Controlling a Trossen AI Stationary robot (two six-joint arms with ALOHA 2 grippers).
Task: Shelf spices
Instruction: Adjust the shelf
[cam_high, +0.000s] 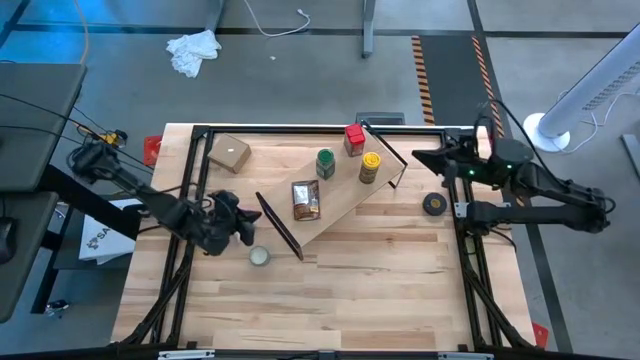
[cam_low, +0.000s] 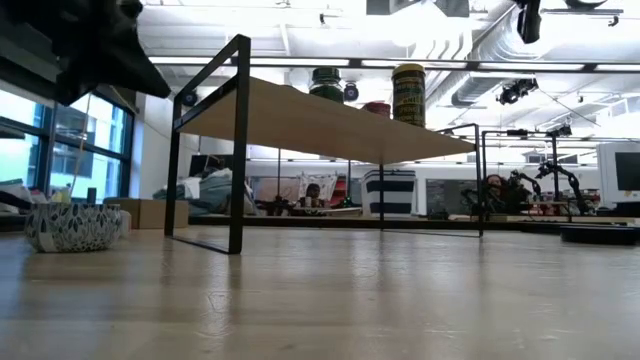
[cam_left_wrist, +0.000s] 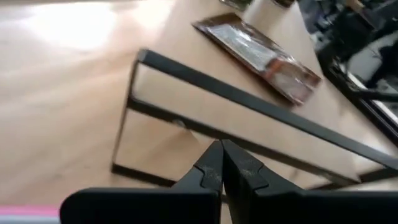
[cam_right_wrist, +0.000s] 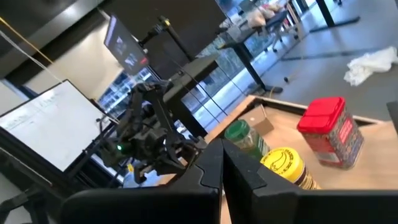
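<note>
The shelf (cam_high: 340, 190) stands slantwise in the table's middle on thin black legs (cam_low: 238, 150). On its wooden board stand the green-lidded jar (cam_high: 325, 163), the yellow-lidded jar (cam_high: 370, 167) and the red boxy container (cam_high: 354, 139). The brown printed packet (cam_high: 306, 200) lies flat there too, and shows in the left wrist view (cam_left_wrist: 261, 53). My left gripper (cam_high: 248, 226) hovers shut just off the shelf's left end frame (cam_left_wrist: 186, 81). My right gripper (cam_high: 425, 160) is shut off the shelf's right end, facing the red container (cam_right_wrist: 329, 130) and both jars.
A pale round tin (cam_high: 259, 256) sits on the table near the left gripper, also in the low view (cam_low: 72, 226). A tan box (cam_high: 230, 152) lies at the far left, and a black round object (cam_high: 434, 204) at the right. A black frame (cam_high: 300, 130) borders the table.
</note>
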